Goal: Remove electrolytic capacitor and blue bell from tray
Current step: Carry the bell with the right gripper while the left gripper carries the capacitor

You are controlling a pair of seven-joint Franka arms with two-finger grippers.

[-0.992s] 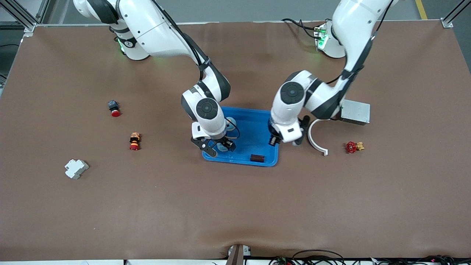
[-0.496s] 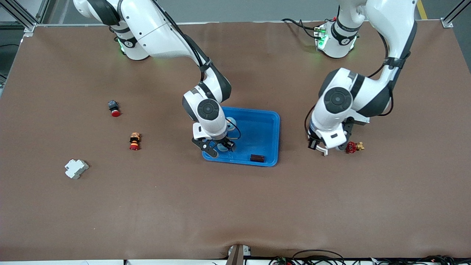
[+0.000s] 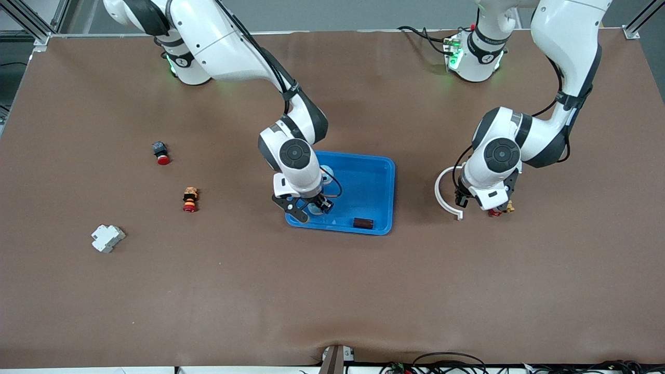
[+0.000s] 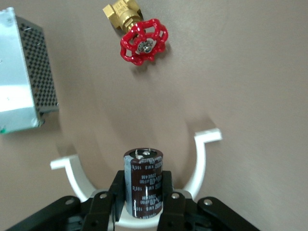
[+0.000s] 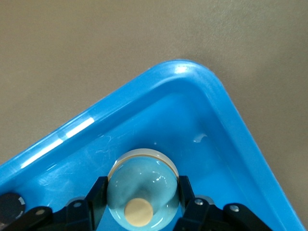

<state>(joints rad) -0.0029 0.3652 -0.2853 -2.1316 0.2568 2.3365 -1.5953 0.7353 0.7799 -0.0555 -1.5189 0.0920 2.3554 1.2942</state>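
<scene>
My left gripper point(image 4: 143, 188) is shut on a dark brown capacitor point(image 4: 143, 183) that stands upright between its fingers. It hangs over a white curved bracket point(image 4: 204, 161) on the table toward the left arm's end point(image 3: 474, 200). My right gripper point(image 5: 140, 190) is down in the blue tray point(image 3: 363, 179), in the corner nearer the front camera toward the right arm's end, and is shut on a pale blue domed bell point(image 5: 144, 180) with a tan button. In the front view this gripper point(image 3: 310, 208) covers most of the bell.
A dark brown capacitor point(image 3: 363, 223) lies in the tray. A red-handled brass valve point(image 4: 143, 41) and a perforated metal box point(image 4: 21, 91) lie by the bracket. Two red buttons point(image 3: 161, 153) point(image 3: 190, 200) and a white block point(image 3: 107, 238) lie toward the right arm's end.
The left arm swung from the tray's edge toward its own end of the table, carrying the capacitor over the white bracket. The right gripper closed on the bell in the tray.
</scene>
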